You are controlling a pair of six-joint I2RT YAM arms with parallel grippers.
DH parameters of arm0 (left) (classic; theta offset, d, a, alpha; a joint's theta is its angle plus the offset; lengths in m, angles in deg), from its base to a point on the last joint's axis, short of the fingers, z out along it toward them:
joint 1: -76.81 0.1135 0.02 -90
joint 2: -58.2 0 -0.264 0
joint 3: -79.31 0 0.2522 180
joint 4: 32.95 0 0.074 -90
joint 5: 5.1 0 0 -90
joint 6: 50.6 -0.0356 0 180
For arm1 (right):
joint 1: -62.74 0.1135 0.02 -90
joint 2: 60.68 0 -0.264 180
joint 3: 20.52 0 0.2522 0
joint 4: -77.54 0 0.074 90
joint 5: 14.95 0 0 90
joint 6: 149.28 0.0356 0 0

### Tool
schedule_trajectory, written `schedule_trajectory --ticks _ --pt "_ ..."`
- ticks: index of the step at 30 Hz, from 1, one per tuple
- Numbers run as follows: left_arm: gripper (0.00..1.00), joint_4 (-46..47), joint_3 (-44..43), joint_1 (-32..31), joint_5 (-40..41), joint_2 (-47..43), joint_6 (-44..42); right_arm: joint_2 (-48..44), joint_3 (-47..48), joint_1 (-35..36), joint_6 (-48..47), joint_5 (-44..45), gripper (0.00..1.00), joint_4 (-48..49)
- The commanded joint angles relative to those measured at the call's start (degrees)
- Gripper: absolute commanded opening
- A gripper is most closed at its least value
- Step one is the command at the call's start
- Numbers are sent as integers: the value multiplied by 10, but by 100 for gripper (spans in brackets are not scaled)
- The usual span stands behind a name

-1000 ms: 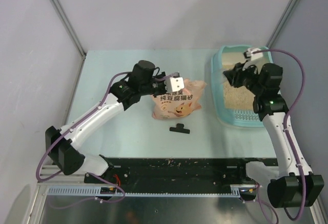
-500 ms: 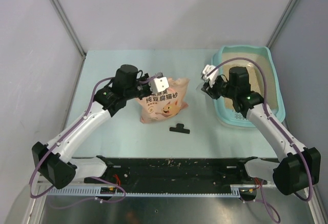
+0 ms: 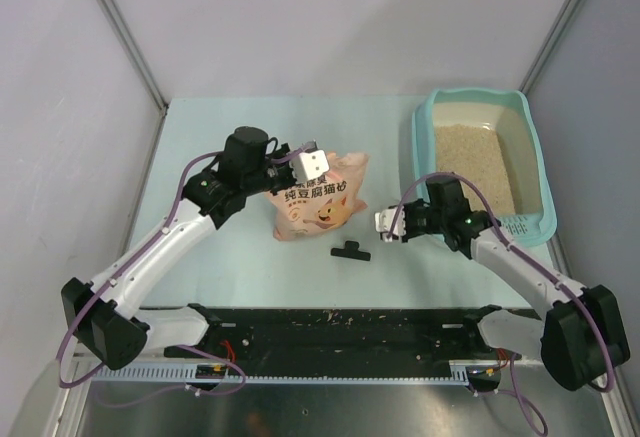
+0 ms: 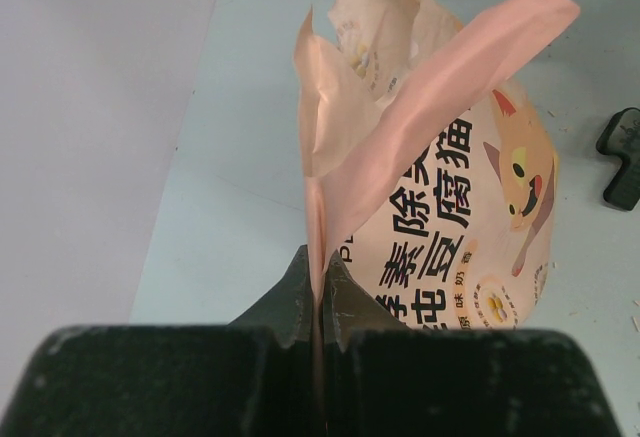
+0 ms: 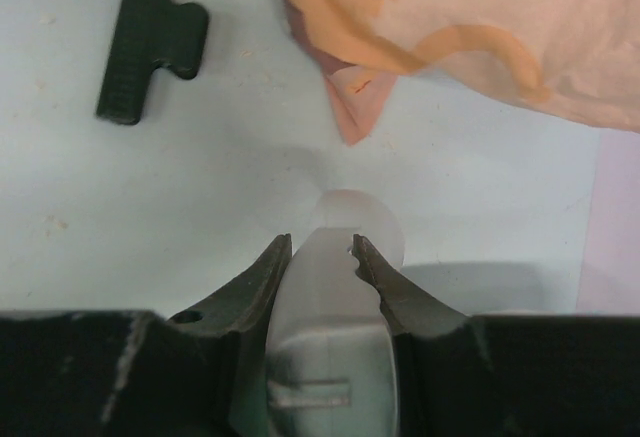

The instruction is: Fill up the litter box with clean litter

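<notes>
At the far right corner of the pale table [image 3: 240, 127], the litter box [image 3: 423, 152] sits with the clean litter [image 3: 475, 162] spread over its floor. It is well apart from the peach bag [image 3: 320, 205] standing near the middle. The left gripper [image 3: 312, 165] is pinched tight on the bag's torn top edge. The right gripper [image 3: 385, 222] hangs low over bare table between bag and box, near the box's near left corner, its jaws part-way apart and clamped on a clear plastic scoop [image 5: 350, 219], with a small black T-shaped piece [image 3: 350, 250] lying just to its left, in front of the bag.
</notes>
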Motion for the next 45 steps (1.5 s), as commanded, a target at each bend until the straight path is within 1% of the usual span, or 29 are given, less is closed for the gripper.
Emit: schedule_trajectory --ticks 1,2,3,4,5,7,8,9,12,15,17,19,21,22,23,24,25,26,27,30,31,33,34,35,38,41,42,45 --pt "0 45 -11 4 -2 -27 5 -52 -9 6 -86 -9 32 -103" --pt "0 45 -16 4 -3 -24 6 -69 -10 6 -90 -5 36 -129" --pt "0 45 -18 4 -6 -22 9 -78 -9 6 -92 -3 41 -175" --pt "0 45 -18 4 -8 -19 9 -89 -9 6 -97 0 43 -201" --pt "0 45 -21 4 -12 -16 10 -110 -9 6 -103 2 46 -252" --pt "0 45 -23 4 -15 -9 12 -135 -9 6 -112 2 52 -301" --pt "0 45 -24 4 -16 -8 15 -161 -9 6 -119 1 54 -350" --pt "0 45 -24 4 -17 -5 15 -173 -9 7 -125 1 60 -372" --pt "0 45 -23 4 -19 -3 19 -220 -7 6 -111 9 70 -422" --pt "0 46 -19 4 -17 -5 20 -252 5 6 -88 31 72 -454" --pt "0 45 -15 6 -17 -9 19 -255 28 6 -65 32 73 -480" --pt "0 45 -11 7 -20 -12 19 -250 46 6 -30 24 73 -480" --pt "0 45 -7 10 -27 -18 20 -232 67 6 49 17 72 -446" --pt "0 45 -5 12 -30 -19 28 -221 72 6 89 17 73 -376" --pt "0 46 -5 18 -33 -20 35 -208 86 5 130 18 74 -335" --pt "0 45 -5 20 -39 -19 43 -191 97 4 216 20 74 -296" --pt "0 45 -6 22 -42 -19 55 -142 109 2 256 21 74 -224" --pt "0 45 -7 26 -44 -19 61 -116 141 -1 303 21 73 -193" --pt "0 45 -7 26 -49 -20 64 -59 159 -16 375 9 73 -142" --pt "0 45 -9 32 -53 -22 77 13 210 -38 490 -33 73 -72" --pt "0 45 -10 33 -57 -22 81 46 217 -41 500 -43 73 -31" --pt "0 45 -11 37 -61 -21 82 70 220 -39 517 -53 73 18" --pt "0 45 -11 38 -65 -21 80 83 221 -39 541 -53 73 66" --pt "0 45 -11 38 -67 -19 80 108 222 -43 553 -55 73 83" --pt "0 45 -15 38 -70 -15 79 156 236 -58 579 -73 73 118" --pt "0 46 -23 37 -74 -9 81 182 238 -75 612 -106 73 146" --pt "0 46 -25 38 -75 -8 82 187 238 -77 621 -123 73 169" --pt "0 46 -30 37 -70 -2 86 202 245 -76 632 -165 70 169"
